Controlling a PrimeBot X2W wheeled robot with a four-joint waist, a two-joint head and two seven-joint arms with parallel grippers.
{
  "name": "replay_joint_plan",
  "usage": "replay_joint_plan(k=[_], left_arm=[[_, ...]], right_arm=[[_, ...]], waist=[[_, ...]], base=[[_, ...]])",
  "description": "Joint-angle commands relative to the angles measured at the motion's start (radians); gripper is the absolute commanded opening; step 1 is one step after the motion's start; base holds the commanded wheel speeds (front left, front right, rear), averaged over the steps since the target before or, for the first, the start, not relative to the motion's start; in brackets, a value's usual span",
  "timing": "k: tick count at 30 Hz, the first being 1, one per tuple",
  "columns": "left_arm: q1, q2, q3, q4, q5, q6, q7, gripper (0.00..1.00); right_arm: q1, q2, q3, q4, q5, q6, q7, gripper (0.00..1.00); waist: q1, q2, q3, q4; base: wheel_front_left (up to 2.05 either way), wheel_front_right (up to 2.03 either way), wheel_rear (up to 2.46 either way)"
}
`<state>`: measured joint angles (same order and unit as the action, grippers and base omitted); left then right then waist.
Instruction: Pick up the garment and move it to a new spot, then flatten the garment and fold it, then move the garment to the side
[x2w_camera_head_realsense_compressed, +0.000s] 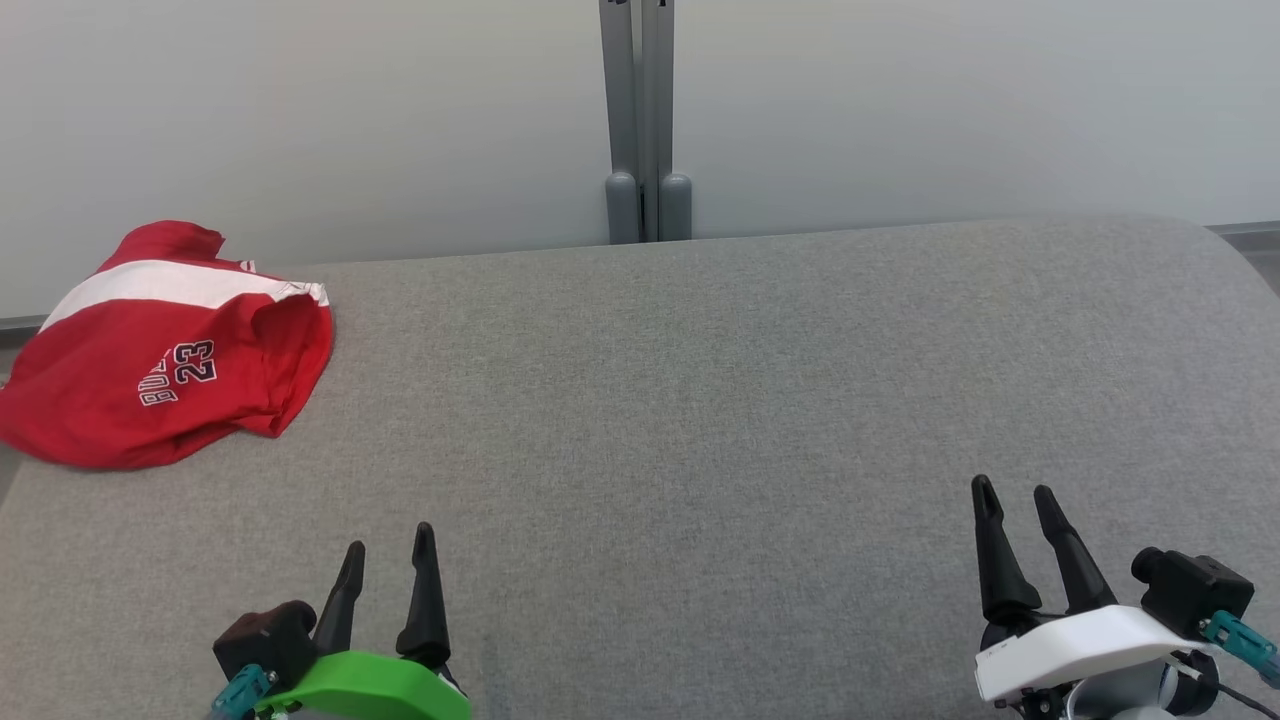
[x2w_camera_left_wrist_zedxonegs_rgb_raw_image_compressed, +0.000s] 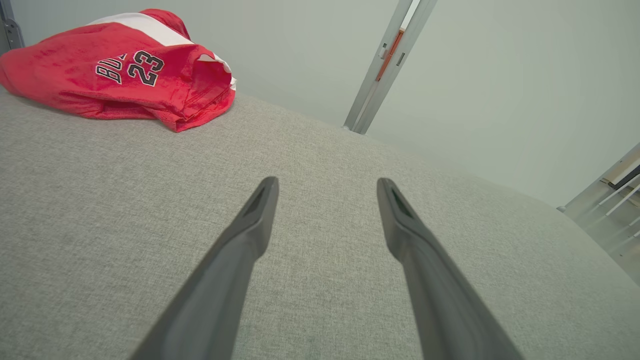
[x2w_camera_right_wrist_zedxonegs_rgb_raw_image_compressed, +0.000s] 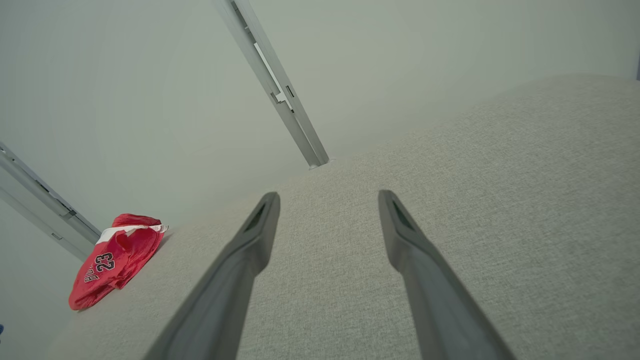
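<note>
Garment (x2w_camera_head_realsense_compressed: 165, 350) lies rumpled far left on the table (x2w_camera_head_realsense_compressed: 700, 400); my left gripper (x2w_camera_head_realsense_compressed: 390, 536) and right gripper (x2w_camera_head_realsense_compressed: 1013, 486) hang spread, empty; I judge every step remains.

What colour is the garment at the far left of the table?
Red with a white band and a "23" print; the garment shows best in the left wrist view.

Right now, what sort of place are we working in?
Probably a lab or test booth, not a home: a grey fabric-covered table set against a plain pale wall with a metal post, and one red jersey lying crumpled at the table's far left corner.
</note>
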<state>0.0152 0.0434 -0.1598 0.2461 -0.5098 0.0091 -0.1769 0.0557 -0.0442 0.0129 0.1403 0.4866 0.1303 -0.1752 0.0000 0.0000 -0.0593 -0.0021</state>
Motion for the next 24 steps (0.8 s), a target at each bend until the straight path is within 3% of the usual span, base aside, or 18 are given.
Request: replay_joint_plan(k=[1, 24], left_arm=[[0.007, 0.008, -0.002, -0.003, 0.025, 0.005, -0.009, 1.00], [0.009, 0.009, -0.023, 0.026, 0.186, 0.028, -0.057, 1.00]], right_arm=[[0.004, -0.005, 0.001, -0.010, -0.026, 0.000, -0.010, 1.00], [0.011, -0.007, 0.002, -0.003, -0.224, 0.000, -0.060, 1.00]], waist=[[0.0000, 0.0000, 0.000, 0.000], [0.0000, 0.0000, -0.005, 0.004]], base=[[0.00, 0.00, 0.00], [0.00, 0.00, 0.00]])
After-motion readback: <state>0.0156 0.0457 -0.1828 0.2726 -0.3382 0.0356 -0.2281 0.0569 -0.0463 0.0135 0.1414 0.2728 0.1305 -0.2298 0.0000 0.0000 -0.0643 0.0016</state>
